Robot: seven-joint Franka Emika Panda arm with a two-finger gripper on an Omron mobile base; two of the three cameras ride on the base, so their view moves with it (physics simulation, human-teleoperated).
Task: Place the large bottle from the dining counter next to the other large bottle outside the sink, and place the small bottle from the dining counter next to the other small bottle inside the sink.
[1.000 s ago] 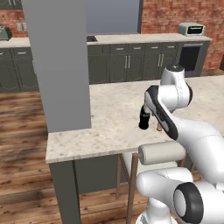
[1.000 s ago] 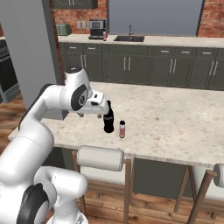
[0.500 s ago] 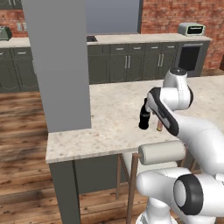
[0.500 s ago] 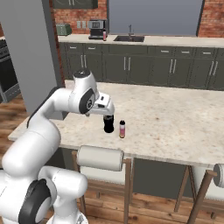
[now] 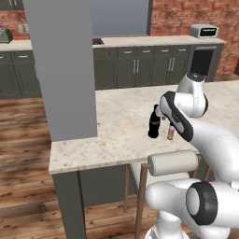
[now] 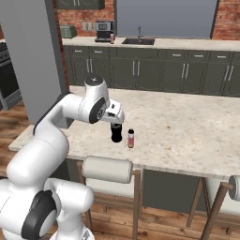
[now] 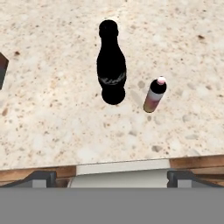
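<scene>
The large black bottle [image 7: 111,65] stands upright on the beige speckled dining counter [image 5: 116,126], with the small pinkish bottle [image 7: 154,95] close on its right. My gripper [image 7: 111,177] is open and hangs just short of both, looking down on them, nothing between its fingertips [image 7: 41,177]. In the right base view the gripper [image 6: 116,120] hides the top of the black bottle [image 6: 116,133], the small bottle [image 6: 131,138] beside it. Both the black bottle [image 5: 153,127] and the small bottle [image 5: 171,132] also appear from the left. Far back, the sink [image 6: 138,41] sits in the wall worktop with a pink bottle [image 6: 112,38] to its left.
A wide grey pillar [image 5: 60,70] rises from the counter's left end. Stools with roll cushions [image 6: 108,169] stand at the near edge. Dark grey cabinets [image 6: 154,72] line the back wall, with a coffee machine [image 6: 103,31] and a toaster [image 5: 204,31] on top.
The hand has swung in toward the black bottle and now hangs just short of it, jaws still wide. Both bottles stand where they were.
</scene>
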